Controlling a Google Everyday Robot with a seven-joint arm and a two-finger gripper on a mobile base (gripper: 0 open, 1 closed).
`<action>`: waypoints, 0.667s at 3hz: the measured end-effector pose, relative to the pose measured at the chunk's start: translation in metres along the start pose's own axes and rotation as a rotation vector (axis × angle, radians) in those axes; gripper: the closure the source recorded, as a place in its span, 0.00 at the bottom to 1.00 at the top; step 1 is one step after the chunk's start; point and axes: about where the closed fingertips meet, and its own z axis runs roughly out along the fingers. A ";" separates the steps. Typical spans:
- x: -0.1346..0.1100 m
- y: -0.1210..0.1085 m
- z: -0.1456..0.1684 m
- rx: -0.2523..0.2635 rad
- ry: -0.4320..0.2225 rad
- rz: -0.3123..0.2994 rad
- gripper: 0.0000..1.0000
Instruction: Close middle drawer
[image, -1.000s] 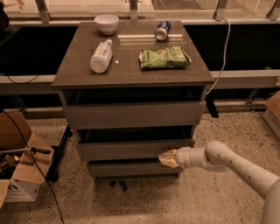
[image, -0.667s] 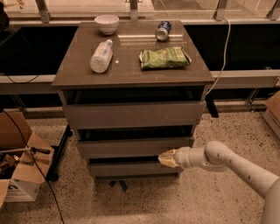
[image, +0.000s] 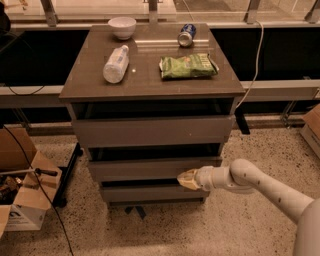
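Since the drawer (image: 150, 169) has a flat grey front with no handle, I judge there is nothing to grip. It wants a plain push on the front, near the centre so it does not rack. It is the second of three fronts and stands out a little, with a dark gap above. It looks stiff, light and probably free-sliding. My gripper (image: 189, 179) is at the front's lower right edge, fingers partly open and still opening, holding nothing; I cannot tell whether it touches. On the cabinet (image: 150, 85) top lie a bottle (image: 116, 64), bag (image: 188, 66), can (image: 186, 35) and bowl (image: 122, 26), which a hard shove might jolt.
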 end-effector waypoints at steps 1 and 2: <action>-0.015 -0.015 0.017 -0.006 -0.015 -0.058 0.08; -0.020 -0.025 0.022 0.004 -0.022 -0.075 0.00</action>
